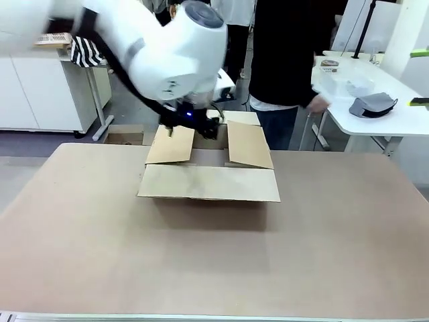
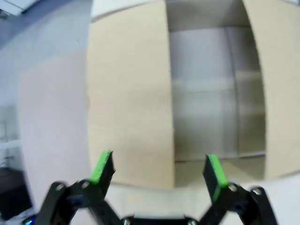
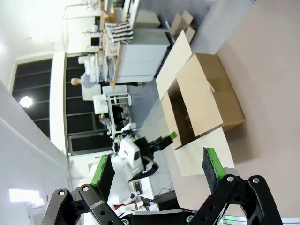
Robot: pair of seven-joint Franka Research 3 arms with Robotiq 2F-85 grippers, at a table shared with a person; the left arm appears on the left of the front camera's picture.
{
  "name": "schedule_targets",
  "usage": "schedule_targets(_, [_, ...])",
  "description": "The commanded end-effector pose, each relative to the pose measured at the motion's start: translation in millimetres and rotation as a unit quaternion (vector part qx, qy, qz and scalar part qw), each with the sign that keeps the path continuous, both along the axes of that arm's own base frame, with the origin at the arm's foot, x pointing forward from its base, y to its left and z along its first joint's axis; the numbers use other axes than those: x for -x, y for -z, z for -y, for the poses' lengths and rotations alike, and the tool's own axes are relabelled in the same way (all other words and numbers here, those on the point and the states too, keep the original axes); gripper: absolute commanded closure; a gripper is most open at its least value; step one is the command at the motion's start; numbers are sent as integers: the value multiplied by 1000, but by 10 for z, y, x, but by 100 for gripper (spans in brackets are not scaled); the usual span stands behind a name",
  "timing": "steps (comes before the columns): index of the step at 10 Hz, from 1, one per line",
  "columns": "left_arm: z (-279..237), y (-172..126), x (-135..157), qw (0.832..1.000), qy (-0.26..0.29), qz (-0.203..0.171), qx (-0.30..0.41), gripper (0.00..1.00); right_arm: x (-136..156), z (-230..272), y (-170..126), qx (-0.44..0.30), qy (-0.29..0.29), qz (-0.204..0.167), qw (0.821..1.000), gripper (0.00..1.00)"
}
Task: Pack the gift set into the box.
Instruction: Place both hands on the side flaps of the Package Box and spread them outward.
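Observation:
The brown cardboard box (image 1: pixel 209 182) sits at the far edge of the table with its four flaps spread open. My left gripper (image 1: pixel 194 123) hangs over the far side of the box's opening. In the left wrist view the left gripper (image 2: pixel 157 171) is open, nothing between its green pads, and it looks down between two flaps. A pale grey flat surface (image 2: pixel 211 93) lies inside the box; it is blurred and looks like the box's own floor. My right gripper (image 3: pixel 155 168) is open and empty, held up well away from the box (image 3: pixel 206 98).
A person in a black top (image 1: pixel 281 60) stands at the far side of the table (image 1: pixel 94 241). A white side table (image 1: pixel 382 121) with a grey item stands at the back right. A small carton (image 1: pixel 124 136) sits on the floor at the back left.

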State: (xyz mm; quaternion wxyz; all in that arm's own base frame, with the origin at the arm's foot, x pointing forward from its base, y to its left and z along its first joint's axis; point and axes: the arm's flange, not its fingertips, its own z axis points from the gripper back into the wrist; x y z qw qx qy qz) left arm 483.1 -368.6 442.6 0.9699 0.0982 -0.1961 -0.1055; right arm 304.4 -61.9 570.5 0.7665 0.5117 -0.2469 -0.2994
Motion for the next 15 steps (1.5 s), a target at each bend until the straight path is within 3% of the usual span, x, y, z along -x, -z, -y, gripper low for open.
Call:
schedule_targets(1, [200,110,-372,999,-22,-2,-26,0,-36,-8,0,-2,-5,15,1000,0])
schedule_targets(4, [143,418,-568,993,-87,39,-74,0,-36,-8,0,-2,-5,15,1000,0])
schedule_targets(9, [3,548,-634,987,-94,39,-126,0,-36,-8,0,-2,-5,15,1000,0])
schedule_targets(11, [-33,518,-632,985,-98,55,-127,0,-36,-8,0,-2,-5,15,1000,0])
schedule_targets(15, [-210,124,-526,983,-107,100,-111,0,-36,-8,0,-2,-5,15,1000,0])
